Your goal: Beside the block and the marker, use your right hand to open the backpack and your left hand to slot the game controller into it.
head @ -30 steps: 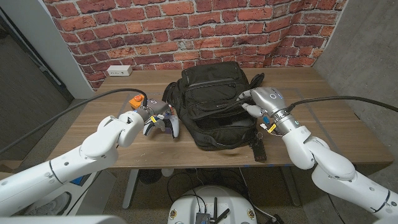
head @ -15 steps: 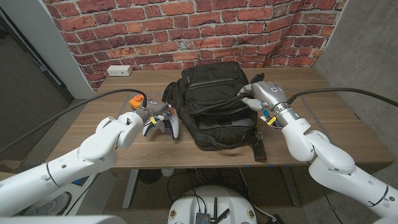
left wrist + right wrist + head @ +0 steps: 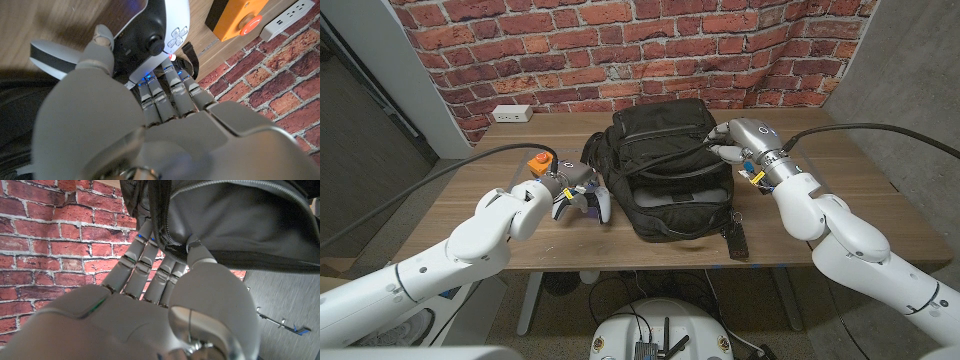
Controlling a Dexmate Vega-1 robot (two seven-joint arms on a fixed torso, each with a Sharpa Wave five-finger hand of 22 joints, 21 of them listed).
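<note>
- while the black backpack [image 3: 670, 165] lies mid-table with its main compartment gaping, the right hand [image 3: 738, 140] pinches the zip edge at the bag's right side; in the right wrist view the right hand [image 3: 165, 280] has thumb and fingers closed on that flap of the backpack [image 3: 235, 225].
- left hand [image 3: 542, 190] grips the white game controller [image 3: 585, 198] on the table, just left of the bag; the left wrist view shows the fingers [image 3: 170, 90] wrapped over the controller [image 3: 150, 35], thumb on its other side.
- orange block [image 3: 540, 161] sits just behind the left hand, near the controller.
- black tag on a key ring lies at the front edge by the bag's right corner.
- white power strip [image 3: 510, 113] at the back left, by the brick wall.
</note>
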